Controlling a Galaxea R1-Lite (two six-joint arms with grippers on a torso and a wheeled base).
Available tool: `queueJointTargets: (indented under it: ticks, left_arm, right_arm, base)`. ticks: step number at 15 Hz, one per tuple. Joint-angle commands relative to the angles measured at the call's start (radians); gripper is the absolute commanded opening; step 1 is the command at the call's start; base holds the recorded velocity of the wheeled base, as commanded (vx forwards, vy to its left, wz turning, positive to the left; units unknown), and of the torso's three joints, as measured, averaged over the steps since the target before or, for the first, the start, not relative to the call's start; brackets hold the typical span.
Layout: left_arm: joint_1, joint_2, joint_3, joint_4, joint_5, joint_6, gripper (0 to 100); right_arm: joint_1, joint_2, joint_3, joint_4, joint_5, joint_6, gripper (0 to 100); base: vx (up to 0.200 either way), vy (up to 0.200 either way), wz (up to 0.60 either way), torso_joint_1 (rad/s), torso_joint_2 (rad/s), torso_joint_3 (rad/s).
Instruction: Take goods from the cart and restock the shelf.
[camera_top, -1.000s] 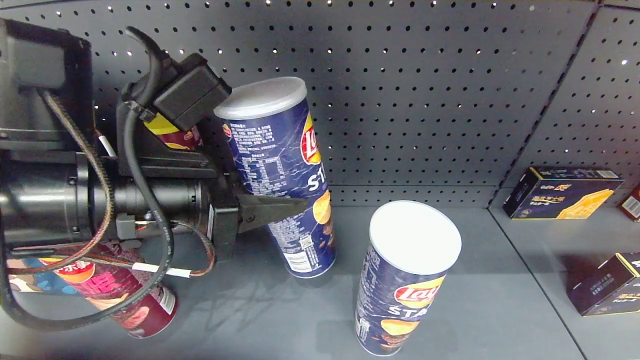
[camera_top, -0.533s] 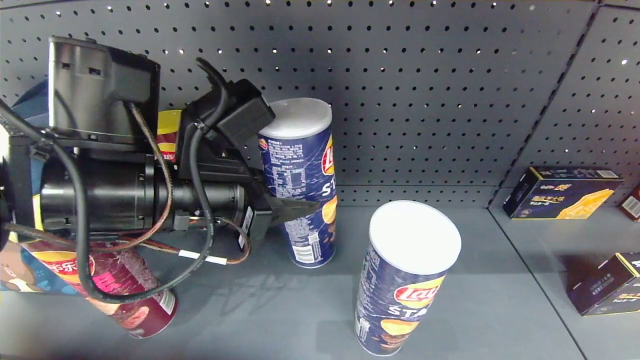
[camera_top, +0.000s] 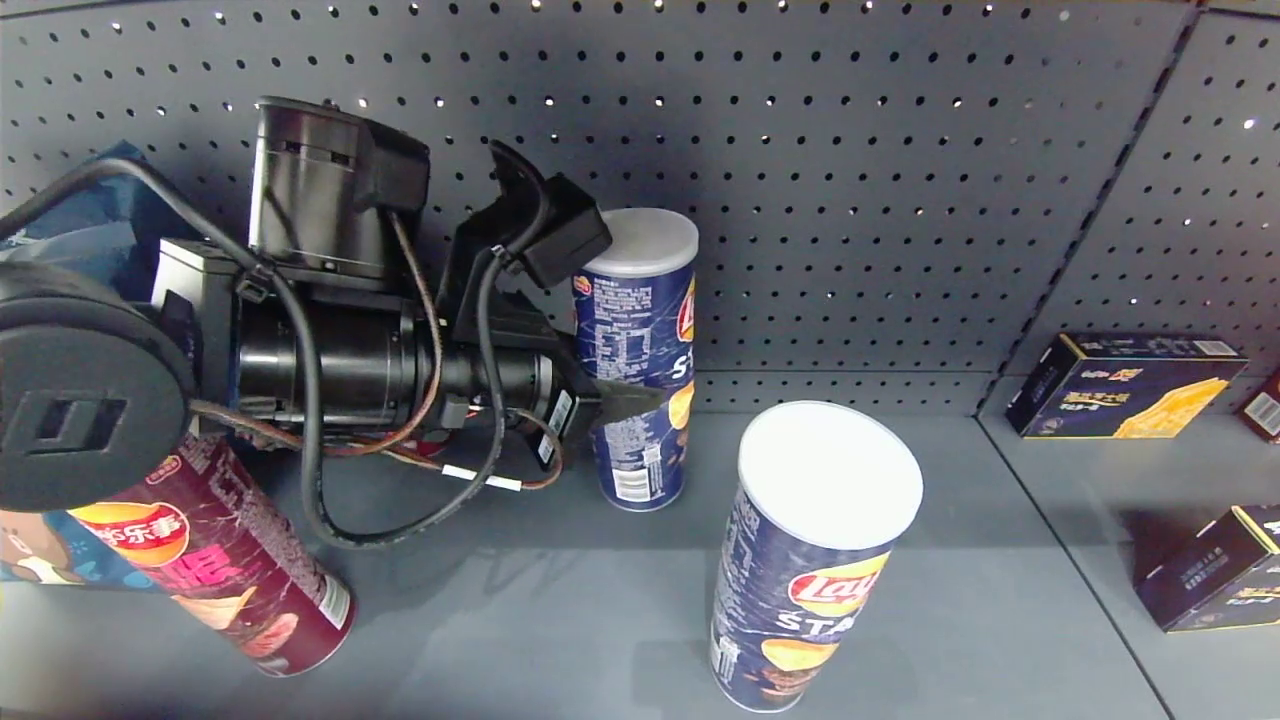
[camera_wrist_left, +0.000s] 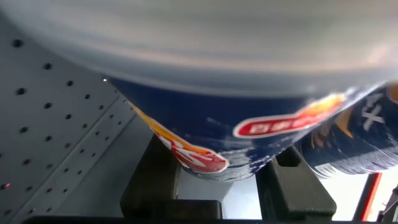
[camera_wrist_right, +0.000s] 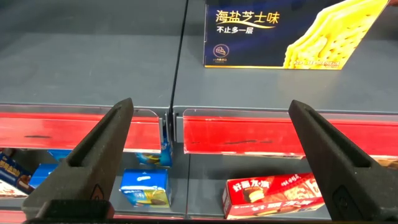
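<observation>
The left hand (camera_top: 632, 398) pinches an upright blue chip can (camera_top: 640, 330) at the back of the shelf (camera_top: 560, 610), while the right hand (camera_wrist_right: 211, 109) is spread.

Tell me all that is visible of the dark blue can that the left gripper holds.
The dark blue can is a tall tube with a pale lid, a yellow-red logo and a printed label, seemingly cardboard. It is nearly upright, close to the pegboard. The jaws of the left gripper clamp its lower middle. Whether its base touches the shelf is unclear.

Head: down onto shelf (camera_top: 560, 610); left wrist: close on can (camera_wrist_left: 249, 130); right: shelf front (camera_wrist_right: 261, 134).
</observation>
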Motion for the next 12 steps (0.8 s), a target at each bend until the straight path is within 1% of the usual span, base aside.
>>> queueJointTargets:
  ticks: [1,4,5,7,10,12]
  left_arm:
    - [-0.003,0.031,-0.002,-0.009,-0.001,0.001,0]
    - [-0.006,0.059,-0.003,-0.054,-0.003,0.001,0]
    - [-0.017,0.078,-0.005,-0.075,-0.001,-0.002,0]
    - [-0.022,0.105,-0.011,-0.097,-0.003,-0.004,0]
    - [-0.033,0.171,-0.092,-0.108,-0.003,-0.004,0]
    - [-0.034,0.192,-0.109,-0.108,-0.003,-0.004,0]
  right_arm:
    - [0.0,0.002,0.0,-0.001,0.0,0.0,100]
    - [0.0,0.002,0.0,-0.001,0.0,0.0,100]
    - [0.0,0.002,0.0,-0.001,0.0,0.0,100]
    - [0.0,0.002,0.0,-0.001,0.0,0.0,100]
    - [0.0,0.002,0.0,-0.001,0.0,0.0,100]
    - [0.0,0.002,0.0,-0.001,0.0,0.0,100]
  base:
    - [0.0,0.0,0.0,0.0,0.0,0.0]
    - [0.0,0.0,0.0,0.0,0.0,0.0]
    - [0.0,0.0,0.0,0.0,0.0,0.0]
    - [0.0,0.0,0.0,0.0,0.0,0.0]
    - [0.0,0.0,0.0,0.0,0.0,0.0]
    - [0.0,0.0,0.0,0.0,0.0,0.0]
